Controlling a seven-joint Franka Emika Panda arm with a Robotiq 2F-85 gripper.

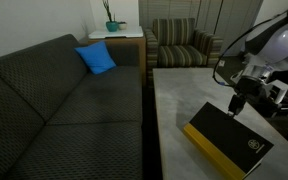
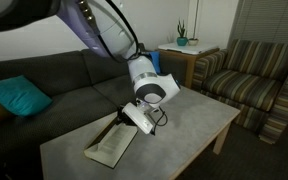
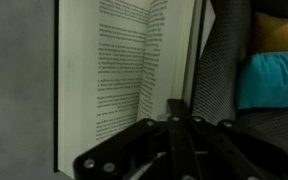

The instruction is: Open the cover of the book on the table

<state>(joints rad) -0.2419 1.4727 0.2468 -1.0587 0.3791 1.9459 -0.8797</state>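
- Closest to the lens: black linked fingers of the end effector (image 3: pixel 174 103), coming in from the bottom edge of the wrist view and drawn together to a point.
- Clenched on the edge of the large flat black rectangular cover (image 1: pixel 234 135), with the tips at the board's far corner in an exterior view.
- Carried by a white arm that reaches down from above in both exterior views.
- Depth of the bite on the board hidden behind the linkage itself.
- Large thin rectangular book (image 2: pixel 109 150) lying toward one end of the pale grey, mottled, concrete-like surface (image 1: pixel 179 110), partly open.
- Black board tilted up off the white pages (image 3: pixel 124 60), with a yellow spine band along its low edge and a small pale emblem on its face.
- Leaves standing fanned in the wrist view, carrying dense lines of print too small to read.
- Bare grey surface just beside the book's outer edge in that view.
- Book's near corner close to the picture edge in an exterior view, and its lower end cut off in the wrist view.
- Dark grey fabric sofa (image 1: pixel 64 90) alongside the surface, with a teal cushion (image 3: pixel 269 80) on it.
- Mustard-coloured patch at the wrist view's upper right corner, too cropped to identify.
- Striped armchair (image 2: pixel 249 75) beyond the far end of the surface.
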